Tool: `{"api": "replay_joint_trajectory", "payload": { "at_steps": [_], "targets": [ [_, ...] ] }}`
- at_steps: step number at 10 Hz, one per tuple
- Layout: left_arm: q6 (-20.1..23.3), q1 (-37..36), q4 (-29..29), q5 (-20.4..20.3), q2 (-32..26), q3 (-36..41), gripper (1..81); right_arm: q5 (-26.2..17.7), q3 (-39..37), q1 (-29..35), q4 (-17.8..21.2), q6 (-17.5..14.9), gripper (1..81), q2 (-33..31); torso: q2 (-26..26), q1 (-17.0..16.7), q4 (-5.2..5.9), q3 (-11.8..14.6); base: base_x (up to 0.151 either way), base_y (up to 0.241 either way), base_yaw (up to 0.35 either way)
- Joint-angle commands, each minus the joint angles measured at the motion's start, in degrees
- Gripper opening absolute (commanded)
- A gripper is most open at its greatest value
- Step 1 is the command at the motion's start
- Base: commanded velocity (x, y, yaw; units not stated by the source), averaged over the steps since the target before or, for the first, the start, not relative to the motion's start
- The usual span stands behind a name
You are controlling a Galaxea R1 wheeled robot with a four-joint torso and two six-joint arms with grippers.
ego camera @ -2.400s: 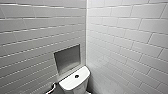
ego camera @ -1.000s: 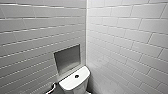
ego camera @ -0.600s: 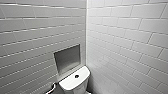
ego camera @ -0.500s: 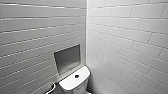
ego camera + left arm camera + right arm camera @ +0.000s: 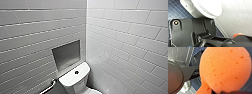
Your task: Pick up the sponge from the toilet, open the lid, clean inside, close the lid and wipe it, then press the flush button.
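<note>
Right end effector (image 5: 233, 92) clamped on the sponge (image 5: 224, 68): the orange-red, pitted pad sits right against the right wrist camera, held aloft with dark blue floor tiles (image 5: 248, 87) well behind it. One orange edge of the same pad peeks over a dark arm part in the left wrist view. Left end effector (image 5: 204, 43): apart or together, I cannot tell; the dark wrist plate (image 5: 183, 31) covers much of that picture. Beyond the plate, the lid (image 5: 208, 6) is down on the bowl (image 5: 191, 10), white and glossy, with blue floor on one side of it and white wall tiles (image 5: 238, 16) on the other. Head view, farther off: the toilet (image 5: 73, 81) stands in the corner, its boxy tank topped by a round dark flush button (image 5: 76, 72). A metal grab bar (image 5: 50, 86) is just beside the tank. A recessed niche (image 5: 67, 55) sits in the wall above.
</note>
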Motion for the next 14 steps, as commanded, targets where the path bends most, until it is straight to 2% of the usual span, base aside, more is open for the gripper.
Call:
{"api": "replay_joint_trajectory", "payload": {
  "at_steps": [1, 3, 4, 7, 10, 11, 12, 14],
  "targets": [
    [-0.2, -15.3, -6.2, 8.7, -7.6, 12.1, 81.1, -2.0, 2.5, 1.1, 0.3, 0.2, 1.0, -2.2, 0.0, 0.0, 0.00, -2.1, 0.000, 0.000, 0.000],
    [-0.2, -22.6, -9.6, 14.4, -7.6, 14.9, 81.1, -2.0, 2.5, 1.1, 0.2, 0.2, 1.0, -2.2, 0.0, 0.0, 0.00, -4.1, 0.000, 0.000, 0.000],
    [-0.2, -25.7, -11.3, 15.7, -7.1, 14.9, 81.1, -2.0, 2.5, 1.1, 0.2, 0.2, 1.0, -2.2, 0.0, 0.1, 0.00, -2.8, 0.000, 0.000, 0.000],
    [-0.2, -35.9, -16.7, 19.6, -6.5, 15.0, 81.1, -1.9, 2.5, 1.1, 0.3, 0.2, 1.0, -2.1, 0.1, 0.1, 0.00, -3.2, 0.000, 0.000, 0.000],
    [-0.9, -44.8, -21.9, 20.0, -5.1, 13.8, 81.1, -1.9, 2.3, 1.0, 0.3, 0.2, 1.0, -1.8, 0.1, 0.1, 0.00, -3.3, 0.000, 0.000, 0.000],
    [-2.8, -47.4, -22.9, 19.8, -4.3, 12.5, 81.1, -1.9, 2.2, 1.1, 0.3, 0.2, 1.0, -1.7, 0.1, 0.1, 0.00, -3.3, 0.000, 0.000, 0.000],
    [-5.1, -50.1, -22.9, 19.8, -3.3, 10.9, 81.1, -1.9, 2.2, 1.1, 0.3, 0.2, 1.0, -1.7, 0.1, 0.1, 0.00, -5.0, 0.000, 0.000, 0.000],
    [-9.8, -55.4, -22.9, 20.0, -1.1, 8.0, 81.1, -1.9, 2.3, 1.3, 0.3, 0.2, 1.0, -1.6, 0.1, 0.1, 0.00, -6.4, 0.000, 0.000, 0.000]
  ]
}}
